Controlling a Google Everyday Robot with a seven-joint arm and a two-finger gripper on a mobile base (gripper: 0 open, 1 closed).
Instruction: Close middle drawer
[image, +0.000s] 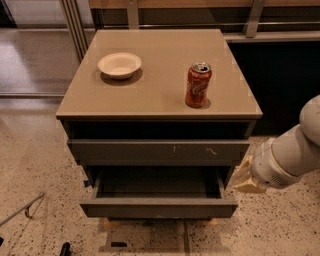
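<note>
The middle drawer (159, 207) is a wide, shallow dark-grey drawer with a plain front panel. It stands pulled out from the cabinet, and its inside (157, 182) looks empty. My white arm (290, 155) comes in from the right. Its gripper (243, 177) is pale beige and sits just right of the drawer's right side, near the front corner. I cannot tell whether it touches the drawer.
Above the open drawer is a shut grey drawer front with pale scratch marks (159, 150). On the tan cabinet top (155, 95) stand a white bowl (119, 65) and a red soda can (198, 85). The speckled floor (35, 165) surrounds the cabinet, and a thin metal rod (22, 210) lies at lower left.
</note>
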